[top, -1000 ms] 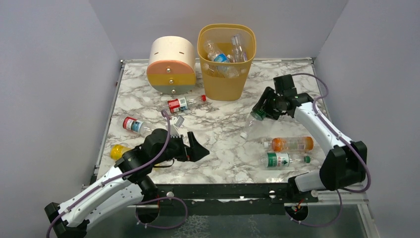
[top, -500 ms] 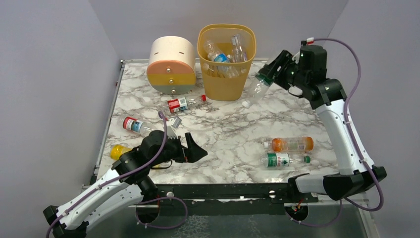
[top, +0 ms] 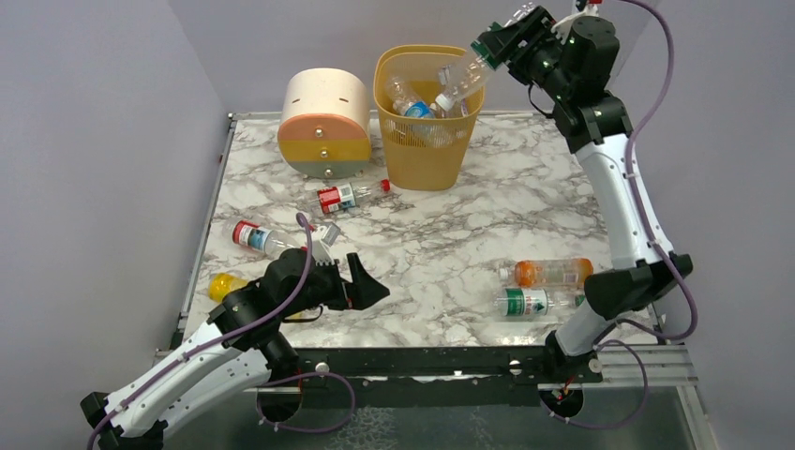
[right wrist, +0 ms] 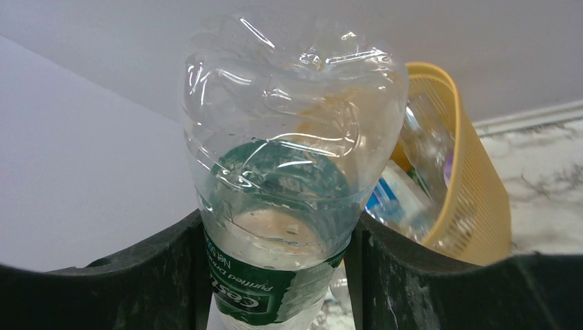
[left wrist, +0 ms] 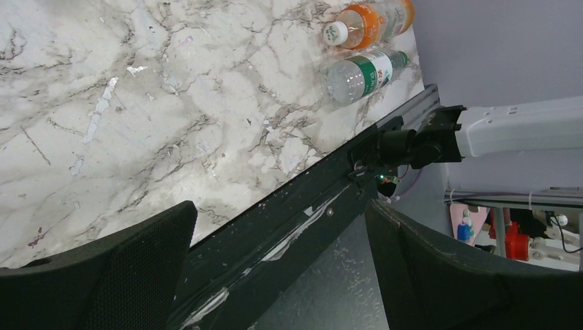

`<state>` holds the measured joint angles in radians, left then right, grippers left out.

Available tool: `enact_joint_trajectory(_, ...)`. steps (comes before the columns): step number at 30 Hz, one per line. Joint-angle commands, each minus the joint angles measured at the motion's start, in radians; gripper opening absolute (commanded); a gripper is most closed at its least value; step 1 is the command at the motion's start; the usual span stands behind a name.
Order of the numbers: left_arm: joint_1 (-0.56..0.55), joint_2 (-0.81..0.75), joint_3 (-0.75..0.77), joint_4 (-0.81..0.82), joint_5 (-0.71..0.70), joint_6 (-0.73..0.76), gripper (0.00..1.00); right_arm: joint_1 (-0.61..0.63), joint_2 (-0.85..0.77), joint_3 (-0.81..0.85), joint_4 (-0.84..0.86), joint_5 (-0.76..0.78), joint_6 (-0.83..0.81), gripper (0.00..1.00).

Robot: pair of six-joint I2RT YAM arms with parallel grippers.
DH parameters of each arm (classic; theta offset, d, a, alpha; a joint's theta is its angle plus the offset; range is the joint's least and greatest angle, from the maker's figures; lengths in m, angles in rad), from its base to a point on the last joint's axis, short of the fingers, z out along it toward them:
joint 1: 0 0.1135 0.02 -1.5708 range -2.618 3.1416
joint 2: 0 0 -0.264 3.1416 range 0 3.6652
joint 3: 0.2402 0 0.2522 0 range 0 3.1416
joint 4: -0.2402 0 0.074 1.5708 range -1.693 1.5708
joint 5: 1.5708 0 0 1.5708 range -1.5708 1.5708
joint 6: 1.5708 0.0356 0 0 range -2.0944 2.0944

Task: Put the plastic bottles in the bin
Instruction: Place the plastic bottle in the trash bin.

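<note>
The clear plastic bottle with the green label (top: 457,82) hangs tilted, cap downward, over the right rim of the tall yellow-orange mesh bin (top: 422,159). Your right gripper (top: 495,47) pinches it at the label. Carry the cap further inside the rim before you release, so it cannot glance off the bottles piled inside (top: 417,103). Your left gripper (top: 364,284) is spread wide and empty, low over the marble table (top: 525,197).

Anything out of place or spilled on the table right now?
Nothing spilled or broken. The loose bottles just lie on their sides. Only the yellow bottle stands out: it rests near the table's left edge, half hidden by the left arm.
</note>
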<state>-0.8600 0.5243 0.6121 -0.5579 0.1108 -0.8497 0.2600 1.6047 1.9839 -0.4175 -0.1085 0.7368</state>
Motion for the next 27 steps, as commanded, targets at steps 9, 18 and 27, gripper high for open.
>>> enact_joint_trajectory(9, -0.005, -0.008, 0.026, -0.034, -0.034, 0.0, 0.99, 0.0, 0.333, 0.34, 0.198, -0.021, -0.032, 0.62)
enact_joint_trajectory(18, -0.006, 0.0, 0.026, -0.033, -0.032, 0.005, 0.99, 0.02, 0.387, 0.309, 0.192, -0.057, -0.093, 0.62)
enact_joint_trajectory(27, -0.006, -0.003, 0.025, -0.033, -0.032, 0.002, 0.99, 0.055, 0.454, 0.346, 0.162, -0.058, -0.139, 0.62)
